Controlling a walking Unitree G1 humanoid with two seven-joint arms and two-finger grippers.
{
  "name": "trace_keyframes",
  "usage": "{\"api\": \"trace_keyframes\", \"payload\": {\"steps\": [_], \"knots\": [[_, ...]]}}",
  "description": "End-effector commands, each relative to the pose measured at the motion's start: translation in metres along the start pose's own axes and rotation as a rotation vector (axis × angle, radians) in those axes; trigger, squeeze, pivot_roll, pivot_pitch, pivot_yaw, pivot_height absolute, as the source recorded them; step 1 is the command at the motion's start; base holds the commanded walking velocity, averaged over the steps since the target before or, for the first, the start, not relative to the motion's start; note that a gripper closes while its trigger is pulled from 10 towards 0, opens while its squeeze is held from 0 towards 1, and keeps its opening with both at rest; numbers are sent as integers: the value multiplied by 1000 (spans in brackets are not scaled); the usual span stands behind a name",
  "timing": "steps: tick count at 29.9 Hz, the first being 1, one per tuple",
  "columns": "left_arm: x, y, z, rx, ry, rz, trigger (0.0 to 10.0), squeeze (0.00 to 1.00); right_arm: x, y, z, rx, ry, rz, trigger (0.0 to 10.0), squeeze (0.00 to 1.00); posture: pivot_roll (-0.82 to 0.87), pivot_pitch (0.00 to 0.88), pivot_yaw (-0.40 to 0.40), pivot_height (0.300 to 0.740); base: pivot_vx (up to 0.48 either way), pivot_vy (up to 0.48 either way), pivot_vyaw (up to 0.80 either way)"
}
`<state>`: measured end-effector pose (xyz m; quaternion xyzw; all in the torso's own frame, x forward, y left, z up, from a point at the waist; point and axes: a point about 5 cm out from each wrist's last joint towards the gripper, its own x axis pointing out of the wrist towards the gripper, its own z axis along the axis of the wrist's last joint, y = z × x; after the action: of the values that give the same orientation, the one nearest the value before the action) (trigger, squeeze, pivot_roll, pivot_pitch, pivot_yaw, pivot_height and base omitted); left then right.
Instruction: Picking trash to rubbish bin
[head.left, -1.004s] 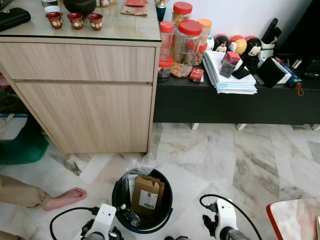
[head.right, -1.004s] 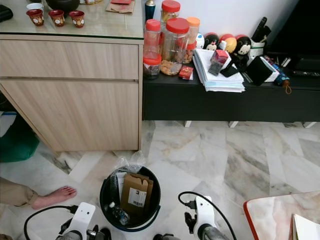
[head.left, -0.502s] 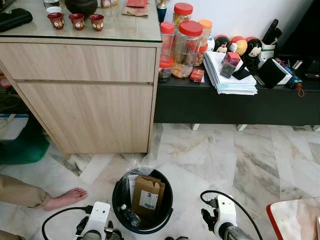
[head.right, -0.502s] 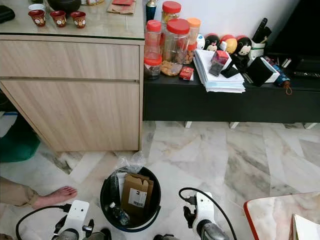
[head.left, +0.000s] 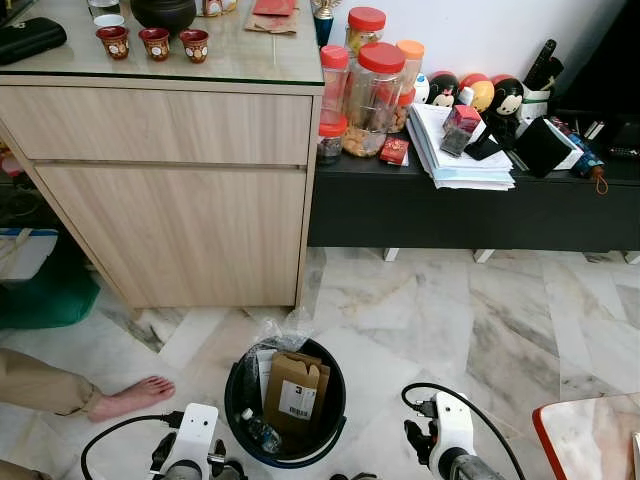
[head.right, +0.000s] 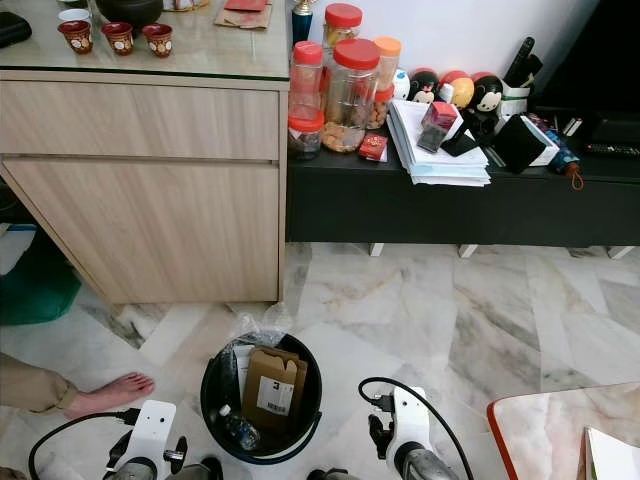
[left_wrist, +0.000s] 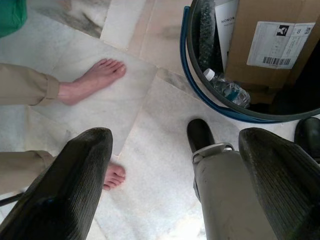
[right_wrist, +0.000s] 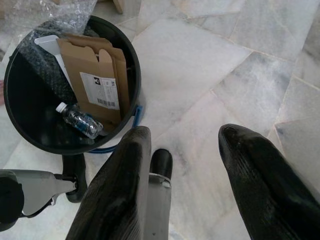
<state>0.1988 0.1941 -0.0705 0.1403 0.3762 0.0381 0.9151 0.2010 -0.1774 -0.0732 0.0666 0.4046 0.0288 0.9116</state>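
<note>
Bin (head.left: 240, 412) sits on the floor between both arms, already holding a cardboard box (head.left: 295, 390) and bottle (right_wrist: 80, 121). Both look light; the box is stiff, so pinch an edge. Left gripper (left_wrist: 175, 165) and right gripper (right_wrist: 182, 165) are spread, empty.

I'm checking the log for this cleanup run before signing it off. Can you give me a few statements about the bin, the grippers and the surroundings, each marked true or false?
1. The black rubbish bin holds a flattened cardboard box and a plastic bottle. True.
2. The left gripper is shut on a bottle. False: its fingers are spread apart with nothing between them.
3. A person's bare foot rests on the marble floor on the robot's left of the bin. True.
4. The bin stands on the black low shelf. False: it stands on the floor, in front of the wooden cabinet.
5. The right gripper is open and holds nothing. True.
</note>
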Motion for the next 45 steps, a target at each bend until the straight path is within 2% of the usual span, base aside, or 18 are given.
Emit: {"api": "trace_keyframes", "payload": {"steps": [1,6,32,40,45], "knots": [[-2,-2,-6,-11,18,-2,10000,0,-2,-4,-5,14,10,-18,10000,0,91,146,-117,740,0,0,0],[-2,-2,-5,-15,17,1,10000,0,-2,-5,-6,15,10,-20,10000,0,89,151,-118,740,0,0,0],[-2,-3,-4,-19,10,0,10000,0,-2,-4,-5,10,6,-14,10000,0,90,157,-120,740,-284,0,0],[-1,-3,-3,-10,1,8,10000,0,-2,-4,-4,-6,1,-2,10000,0,90,157,-120,740,0,0,0],[0,1,6,-6,-44,27,10000,0,0,0,6,-17,-43,41,10000,0,88,154,-122,740,0,0,0]]}}
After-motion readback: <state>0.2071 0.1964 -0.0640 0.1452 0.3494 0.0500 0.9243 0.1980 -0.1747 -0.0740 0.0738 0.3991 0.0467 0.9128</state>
